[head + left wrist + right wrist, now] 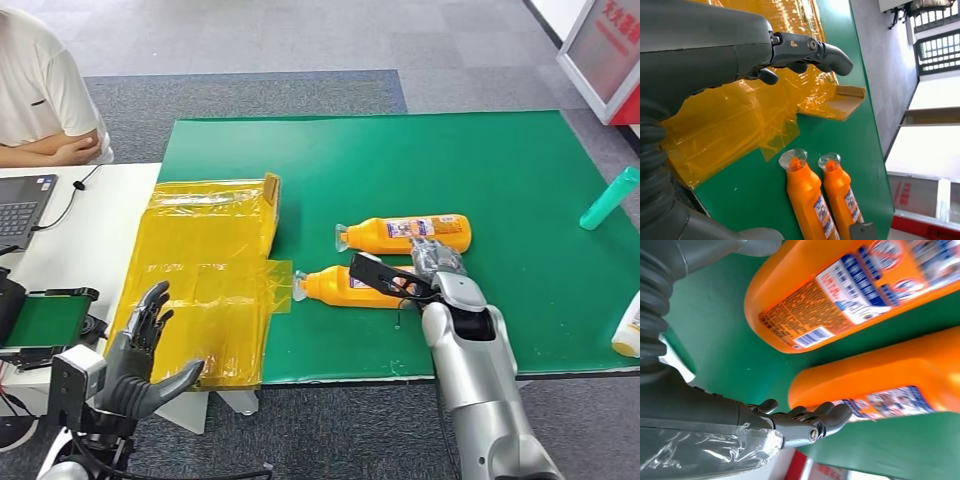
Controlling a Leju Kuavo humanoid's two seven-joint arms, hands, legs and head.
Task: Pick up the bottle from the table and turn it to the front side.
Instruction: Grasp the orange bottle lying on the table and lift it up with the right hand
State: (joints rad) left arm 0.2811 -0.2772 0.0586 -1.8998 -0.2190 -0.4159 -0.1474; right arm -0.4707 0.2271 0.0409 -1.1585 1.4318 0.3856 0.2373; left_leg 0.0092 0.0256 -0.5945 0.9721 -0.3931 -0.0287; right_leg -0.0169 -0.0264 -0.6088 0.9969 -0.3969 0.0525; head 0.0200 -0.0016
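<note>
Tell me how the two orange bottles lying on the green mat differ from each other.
The near bottle lies right at the right hand, whose fingers reach over its base end; the far bottle lies at the hand's fingertips. The near bottle's cap sits by the yellow plastic sheet; the far bottle's cap lies farther right. Both are orange, lie on their sides on the green mat, side by side, clear caps pointing left.

Silver right arm, dark grey left robot hand, ribbed wrist cover
</note>
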